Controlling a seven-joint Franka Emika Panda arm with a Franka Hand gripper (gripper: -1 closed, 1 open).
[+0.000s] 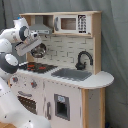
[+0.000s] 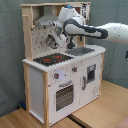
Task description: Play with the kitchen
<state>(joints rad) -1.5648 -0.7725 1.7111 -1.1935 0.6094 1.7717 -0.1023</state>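
The kitchen (image 1: 98, 80) (image 2: 36, 85), white and pale wood, stands in the middle of both exterior views. Its hob (image 1: 37, 66) (image 2: 53, 59) has red rings. Next to the hob are the sink (image 1: 71, 74) (image 2: 80, 50) and a black faucet (image 1: 83, 60). My gripper (image 1: 38, 50) (image 2: 52, 41) hangs over the hob, close to the pegboard back (image 2: 36, 42) and below the grey hood (image 1: 44, 28) (image 2: 47, 22). It holds a metal pot, which shows as a grey rounded shape. The white arm comes in from the first exterior view's left and from the second exterior view's right.
A toy microwave (image 1: 75, 23) sits on the upper shelf. The oven door (image 1: 27, 103) (image 2: 63, 96) is shut. The kitchen stands on a wooden table (image 2: 102, 112), and a grey curtain (image 1: 115, 50) hangs behind it.
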